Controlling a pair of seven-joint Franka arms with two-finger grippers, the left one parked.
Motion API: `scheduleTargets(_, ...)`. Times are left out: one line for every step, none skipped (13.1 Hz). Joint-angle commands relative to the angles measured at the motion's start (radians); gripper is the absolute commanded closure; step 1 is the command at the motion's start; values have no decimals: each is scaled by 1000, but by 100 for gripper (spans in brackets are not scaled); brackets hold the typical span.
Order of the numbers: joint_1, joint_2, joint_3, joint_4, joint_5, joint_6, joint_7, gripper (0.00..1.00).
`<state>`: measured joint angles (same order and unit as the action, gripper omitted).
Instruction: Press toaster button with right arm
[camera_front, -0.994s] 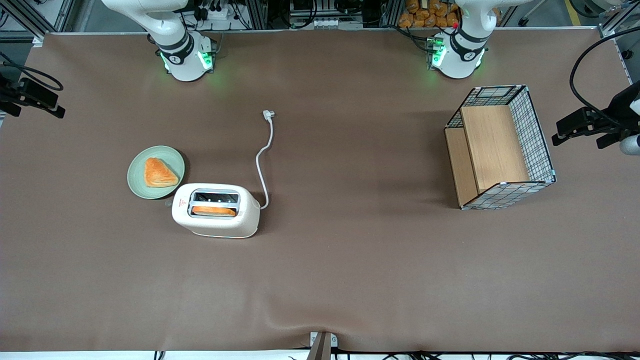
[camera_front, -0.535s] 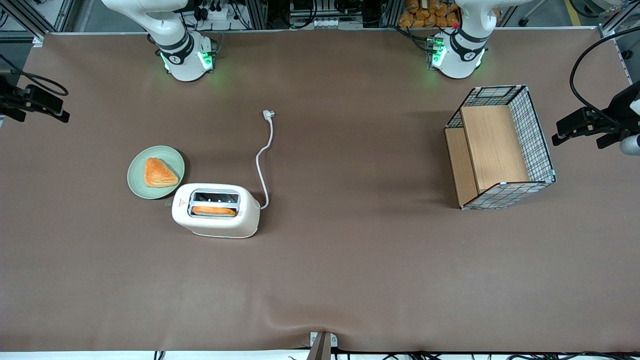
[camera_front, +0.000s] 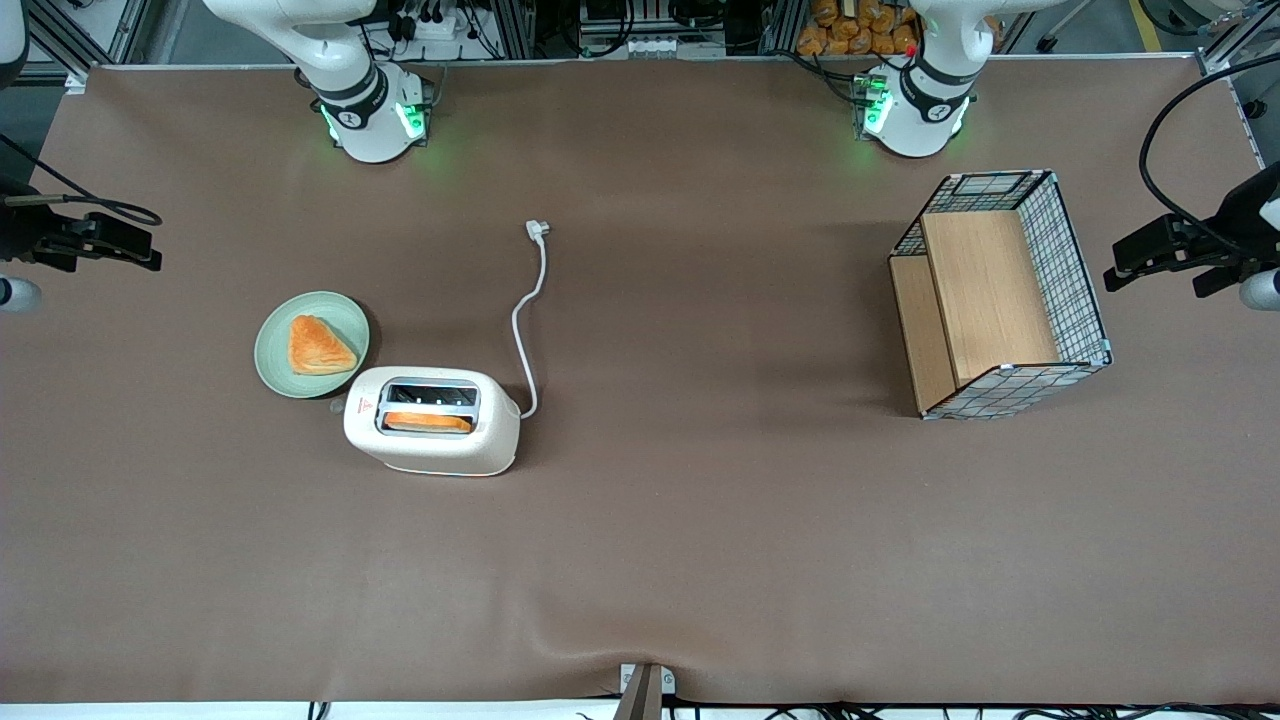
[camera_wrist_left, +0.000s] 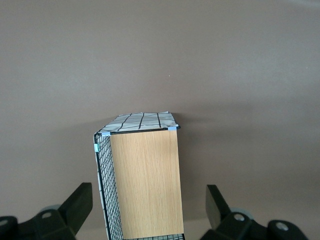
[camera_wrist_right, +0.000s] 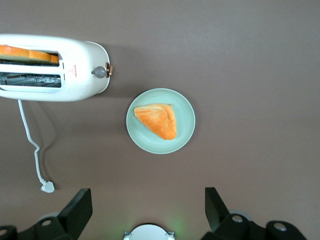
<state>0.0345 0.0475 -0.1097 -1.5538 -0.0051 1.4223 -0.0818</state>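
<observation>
Since a moment ago the right arm's gripper (camera_front: 135, 250) has slid further in over the table edge at the working arm's end, fingers (camera_wrist_right: 75, 210) spread wide and holding nothing. Nearest the front camera sits the toaster (camera_front: 432, 419), a slice in one slot, its button (camera_wrist_right: 100, 72) on the narrow end facing the green plate (camera_front: 345, 312) just beside it, which carries a pastry (camera_front: 318, 346).

pastry (camera_front: 320, 346) on green plate (camera_front: 272, 368); wire basket (camera_front: 1075, 270)
</observation>
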Motion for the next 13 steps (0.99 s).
scheduleTargets(2,15,7,29,-12,-25,-4,0)
scheduleTargets(5,23,7,29,-4,-23,-4,0)
scheduleTargets(7,25,10,31,-4,-22,-1,0)
scheduleTargets(11,26,12,31,-3,-20,8,0)
scheduleTargets(19,26,12,31,-3,-20,16,0)
scheduleTargets(19,25,12,32,-3,-19,16,0)
scheduleTargets(19,26,12,32,-3,-19,16,0)
scheduleTargets(19,26,12,32,0,-17,16,0)
scheduleTargets(16,26,12,31,8,-20,16,0)
scheduleTargets(13,32,12,29,13,-23,16,0)
scheduleTargets(8,41,12,29,17,-25,16,0)
scheduleTargets(4,46,12,29,34,-25,16,0)
scheduleTargets(4,57,12,28,62,-25,16,0)
